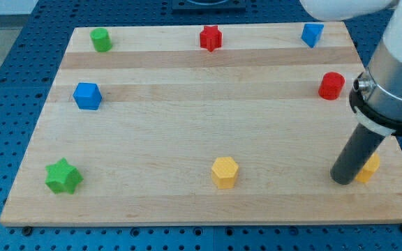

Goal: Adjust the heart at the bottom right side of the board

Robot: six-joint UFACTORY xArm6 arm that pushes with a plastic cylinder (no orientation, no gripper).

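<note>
A yellow block (pixel 370 168), the heart, lies near the bottom right corner of the wooden board (pixel 187 139); my rod hides most of it, so its shape does not show clearly. My tip (pixel 341 180) rests on the board right against the yellow block's left side. The rod rises from there up to the right into the arm's grey and white body.
A yellow hexagon (pixel 225 171) lies at bottom centre, a green star (pixel 63 176) at bottom left. A blue cube (pixel 87 95) sits at the left, a green block (pixel 101 40), a red star (pixel 211 37) and a blue block (pixel 312 33) along the top, a red cylinder (pixel 331 85) at the right.
</note>
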